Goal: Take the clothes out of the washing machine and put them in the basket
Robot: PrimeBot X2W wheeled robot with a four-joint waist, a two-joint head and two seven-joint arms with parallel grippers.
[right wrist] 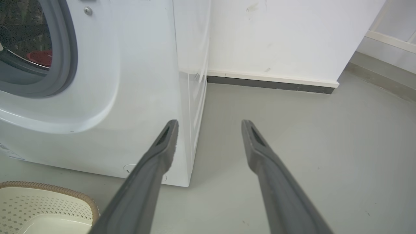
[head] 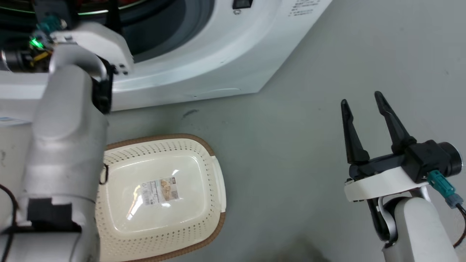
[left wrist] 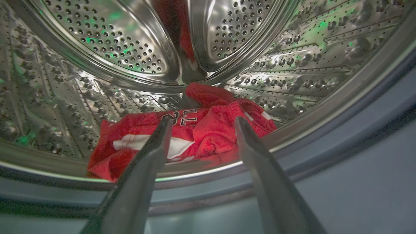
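What I've got of the room: smooth grey floor (head: 309,153) with a small dark scuff (head: 190,113) on it, and a plain white wall (right wrist: 292,39) with a couple of faint smudges (right wrist: 252,7) up high. A dark skirting strip (right wrist: 269,85) runs where wall meets floor. Further right a pale ledge (right wrist: 390,42) runs along. Light's flat and even.

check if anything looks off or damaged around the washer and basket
Nothing broken or spilled. Minor oddities: a printed label sits stuck inside the basket, and a dark scuff marks the floor by the washing machine. The clothes lie crumpled in the drum.
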